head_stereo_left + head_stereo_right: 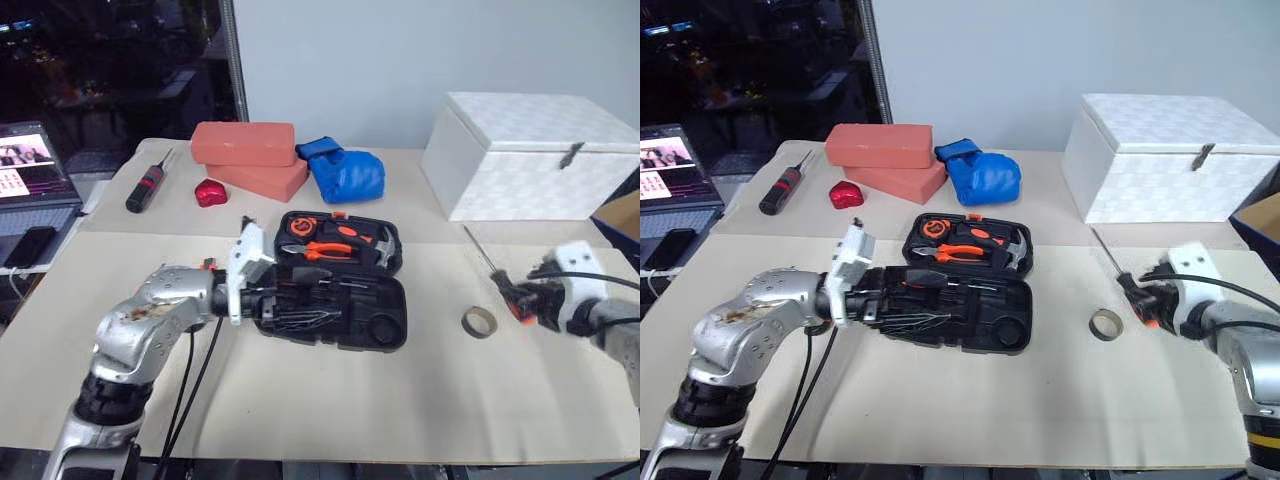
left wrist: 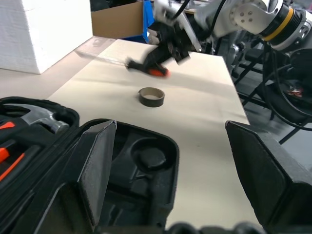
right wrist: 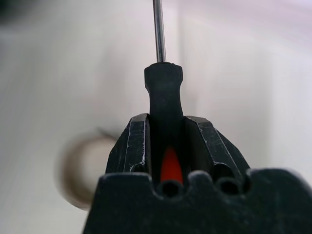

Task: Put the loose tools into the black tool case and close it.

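Tools lie spread across the tan counter (image 1: 320, 420), and the black tool case (image 1: 335, 280) sits open at its middle, both halves flat, the far half holding orange-handled pliers and a hammer, the near half showing dark moulded slots and a round empty well.

Starting at the 9 o'clock edge of the counter, a laptop (image 1: 35, 175) stands with its screen lit. At about 10 o'clock lies a dark black screwdriver with red marks (image 1: 146, 187), then a small red object (image 1: 210, 192), then two stacked salmon-coloured blocks (image 1: 248, 155) and a blue bundle (image 1: 345, 172) just beside them at 12 o'clock.

Nearer, the left hand (image 1: 268, 290) reaches in from 8 o'clock, level and pointing across at the case's near half. Its two black fingers (image 2: 97, 165) stand wide apart (nothing between them) and frame the case's edge in the wrist view.

Right of the case, at 3 o'clock from it and well apart, the small tan tape roll (image 1: 479, 321) lies flat on the counter. Just beyond it, the right hand (image 1: 527, 300) is clamped on the black-and-orange handle of a slim screwdriver (image 3: 165, 97); the handle sits squeezed between both fingers, and the steel shaft (image 1: 478, 250) points away toward 11 o'clock. Whether the screwdriver touches the counter I cannot tell.

At 1 o'clock, on the far side, stands a large white box (image 1: 530, 155) with its lid down and a metal latch on the front.
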`<act>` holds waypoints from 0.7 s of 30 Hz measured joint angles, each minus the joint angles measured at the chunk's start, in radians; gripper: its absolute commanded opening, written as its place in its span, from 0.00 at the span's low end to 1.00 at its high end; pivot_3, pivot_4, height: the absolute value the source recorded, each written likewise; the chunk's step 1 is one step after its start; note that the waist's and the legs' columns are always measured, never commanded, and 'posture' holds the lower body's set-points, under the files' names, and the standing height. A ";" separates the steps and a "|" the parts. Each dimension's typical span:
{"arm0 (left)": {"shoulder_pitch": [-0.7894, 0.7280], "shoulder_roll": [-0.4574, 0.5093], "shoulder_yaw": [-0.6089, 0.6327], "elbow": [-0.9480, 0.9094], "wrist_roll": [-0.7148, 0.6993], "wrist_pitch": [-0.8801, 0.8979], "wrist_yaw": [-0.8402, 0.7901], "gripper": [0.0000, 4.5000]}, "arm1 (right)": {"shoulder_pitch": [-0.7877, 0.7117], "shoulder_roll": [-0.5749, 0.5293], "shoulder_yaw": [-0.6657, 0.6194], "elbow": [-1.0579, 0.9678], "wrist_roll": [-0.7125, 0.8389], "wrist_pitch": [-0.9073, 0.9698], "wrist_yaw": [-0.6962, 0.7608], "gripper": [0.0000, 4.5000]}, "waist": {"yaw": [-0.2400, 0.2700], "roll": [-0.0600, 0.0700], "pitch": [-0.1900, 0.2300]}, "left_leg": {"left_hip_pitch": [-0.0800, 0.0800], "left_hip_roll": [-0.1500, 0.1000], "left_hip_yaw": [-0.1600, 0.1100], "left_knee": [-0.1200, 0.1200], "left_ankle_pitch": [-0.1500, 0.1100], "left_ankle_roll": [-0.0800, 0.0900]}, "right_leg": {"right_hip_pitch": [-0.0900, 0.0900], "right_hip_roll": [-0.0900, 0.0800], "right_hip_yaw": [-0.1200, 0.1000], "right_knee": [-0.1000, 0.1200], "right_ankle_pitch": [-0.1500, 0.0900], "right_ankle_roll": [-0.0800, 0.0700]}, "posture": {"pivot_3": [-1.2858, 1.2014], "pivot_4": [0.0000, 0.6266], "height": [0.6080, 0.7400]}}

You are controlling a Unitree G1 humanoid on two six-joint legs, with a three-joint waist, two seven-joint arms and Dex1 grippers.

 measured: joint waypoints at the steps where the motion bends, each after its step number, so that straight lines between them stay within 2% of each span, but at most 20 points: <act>1: 0.019 0.015 0.026 -0.004 -0.016 0.009 -0.001 0.84 | -0.026 -0.018 0.033 -0.018 -0.004 -0.029 0.033 0.16 | -0.006 -0.001 0.001 | 0.001 0.001 0.000 0.000 0.000 0.000 | 0.000 0.001 0.000 0.000 0.000 -0.001 | 0.52 0.24 1.00; 4: 0.101 0.070 0.117 -0.032 -0.075 0.027 -0.002 0.84 | -0.171 -0.042 0.209 -0.053 -0.040 -0.132 0.162 0.16 | -0.015 -0.004 0.004 | 0.003 0.003 -0.001 0.000 0.000 0.000 | 0.000 0.002 -0.001 0.001 -0.001 -0.002 | 0.52 0.24 1.00; 7: 0.206 0.135 0.193 -0.050 -0.077 0.018 -0.014 0.84 | -0.348 0.024 0.426 0.023 -0.128 -0.205 0.267 0.16 | -0.021 -0.006 0.007 | 0.001 0.002 0.000 0.000 0.000 0.000 | -0.002 0.001 0.000 0.000 0.000 -0.003 | 0.52 0.24 1.00; 10: 0.280 0.172 0.241 -0.055 -0.076 0.004 -0.025 0.84 | -0.474 0.092 0.590 0.125 -0.206 -0.230 0.351 0.16 | -0.013 -0.008 0.012 | -0.002 0.002 0.002 0.000 0.000 0.000 | -0.006 0.000 0.000 0.001 0.000 -0.003 | 0.52 0.24 1.00; 14: 0.346 0.222 0.288 -0.054 -0.066 -0.024 -0.052 0.84 | -0.541 0.166 0.689 0.237 -0.303 -0.261 0.372 0.16 | 0.008 -0.008 0.013 | -0.015 0.002 0.004 0.000 0.000 0.000 | -0.018 0.000 0.000 0.002 0.003 -0.008 | 0.52 0.24 1.00; 21: 0.378 0.244 0.321 -0.053 -0.061 -0.054 -0.064 0.84 | -0.586 0.212 0.714 0.293 -0.371 -0.260 0.404 0.16 | 0.008 -0.009 0.013 | -0.011 0.003 0.005 0.000 -0.001 0.000 | -0.015 0.000 0.000 0.003 0.001 -0.005 | 0.52 0.24 1.00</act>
